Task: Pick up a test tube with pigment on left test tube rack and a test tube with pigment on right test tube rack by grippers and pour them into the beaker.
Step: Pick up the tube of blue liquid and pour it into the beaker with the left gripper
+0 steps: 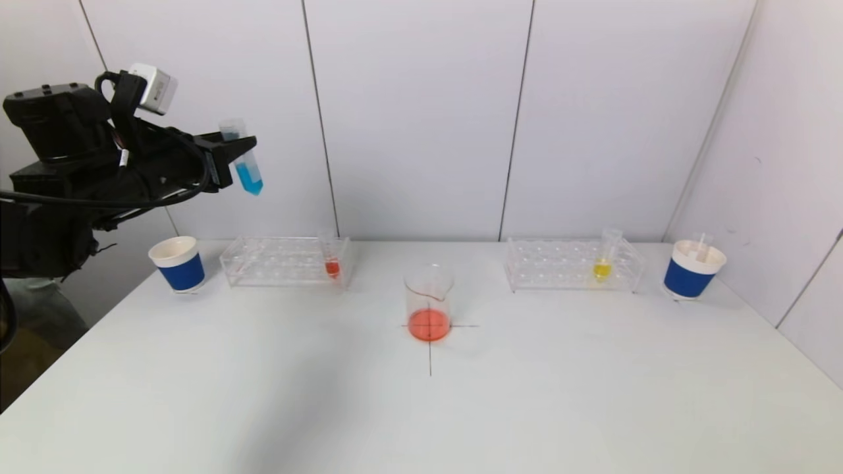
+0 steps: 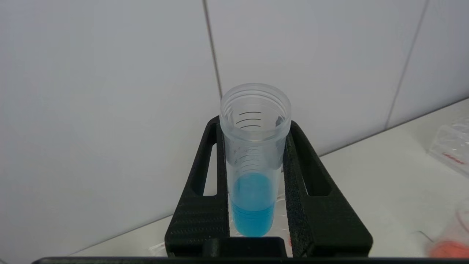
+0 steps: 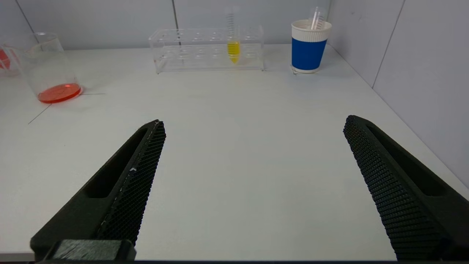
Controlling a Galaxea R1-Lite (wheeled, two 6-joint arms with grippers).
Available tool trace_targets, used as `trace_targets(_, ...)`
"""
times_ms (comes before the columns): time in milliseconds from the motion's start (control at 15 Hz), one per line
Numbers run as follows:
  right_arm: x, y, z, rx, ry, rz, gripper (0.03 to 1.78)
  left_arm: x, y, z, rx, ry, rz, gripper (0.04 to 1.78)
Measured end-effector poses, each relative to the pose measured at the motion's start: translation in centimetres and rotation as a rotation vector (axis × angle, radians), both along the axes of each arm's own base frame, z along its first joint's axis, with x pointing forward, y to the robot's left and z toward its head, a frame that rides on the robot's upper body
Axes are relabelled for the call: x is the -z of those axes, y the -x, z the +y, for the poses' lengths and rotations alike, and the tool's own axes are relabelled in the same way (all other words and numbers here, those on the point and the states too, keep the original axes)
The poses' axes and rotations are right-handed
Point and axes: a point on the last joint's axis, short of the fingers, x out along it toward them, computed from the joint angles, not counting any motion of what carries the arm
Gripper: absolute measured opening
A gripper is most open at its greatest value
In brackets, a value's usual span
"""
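High above the table's far left, my left gripper (image 1: 236, 146) (image 2: 253, 128) is shut on a clear test tube of blue pigment (image 1: 245, 168) (image 2: 253, 183), held nearly upright. Below it the left rack (image 1: 276, 262) holds a tube with red pigment (image 1: 332, 263). A tube with yellow pigment (image 1: 602, 266) (image 3: 233, 47) stands in the right rack (image 1: 560, 266) (image 3: 190, 51). The beaker (image 1: 429, 303) (image 3: 49, 69) sits mid-table with orange-red liquid in its bottom. My right gripper (image 3: 253, 126) is open over bare table, out of the head view.
A blue-and-white paper cup (image 1: 178, 263) stands left of the left rack. Another such cup (image 1: 693, 268) (image 3: 310, 46), at the far right, holds an empty tube. A black cross (image 1: 431, 342) is drawn under the beaker. Walls close in behind and on the right.
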Motion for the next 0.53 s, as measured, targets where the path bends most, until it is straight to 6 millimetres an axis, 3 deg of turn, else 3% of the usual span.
trace_targets(200,0.0,0.0,0.0,0.000,0.000,0.000,1.77,-2.1,2.1,-3.0,0.063,0.000,0.001,0.45)
trace_targets(533,0.0,0.0,0.0,0.000,0.000,0.000,1.77,-3.8,4.7,-7.4,0.168,-0.062,-0.036,0.45)
